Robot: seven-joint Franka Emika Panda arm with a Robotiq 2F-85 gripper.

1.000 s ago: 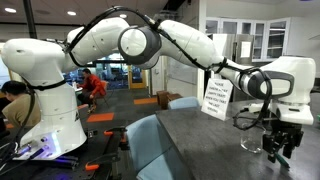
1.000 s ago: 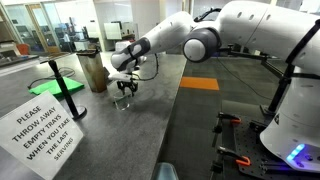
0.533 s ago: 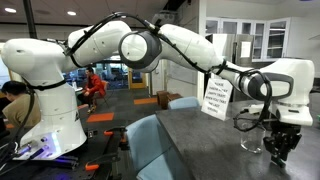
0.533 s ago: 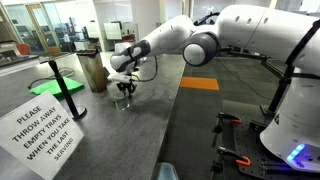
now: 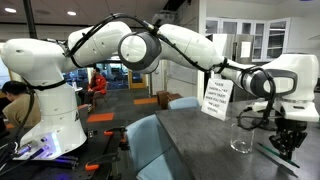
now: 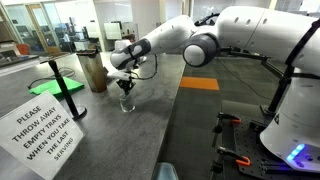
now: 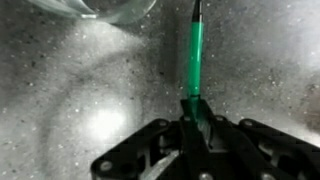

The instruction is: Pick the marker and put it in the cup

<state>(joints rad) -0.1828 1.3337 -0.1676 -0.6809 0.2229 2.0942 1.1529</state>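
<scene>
In the wrist view my gripper [image 7: 196,122] is shut on the near end of the green marker [image 7: 194,60]. The marker points straight away from the jaws over the speckled dark tabletop [image 7: 70,100]. Whether it still touches the table I cannot tell. The clear cup [image 7: 95,8] shows only as a rim at the top left of that view, apart from the marker. In both exterior views the gripper [image 5: 288,143] [image 6: 125,88] hangs low over the table close beside the cup [image 5: 241,138] [image 6: 126,103]. The marker itself shows as a thin stick in one of those views.
A white paper sign [image 5: 216,98] [image 6: 48,130] stands on the dark table. A black post with a round base [image 6: 60,78] and a brown bin [image 6: 93,70] stand behind the gripper. The table's edge [image 5: 160,125] runs close to blue chairs [image 5: 150,140].
The jaws have closed onto the marker's end. In an exterior view the gripper has shifted slightly sideways, so the cup now shows clear of it.
</scene>
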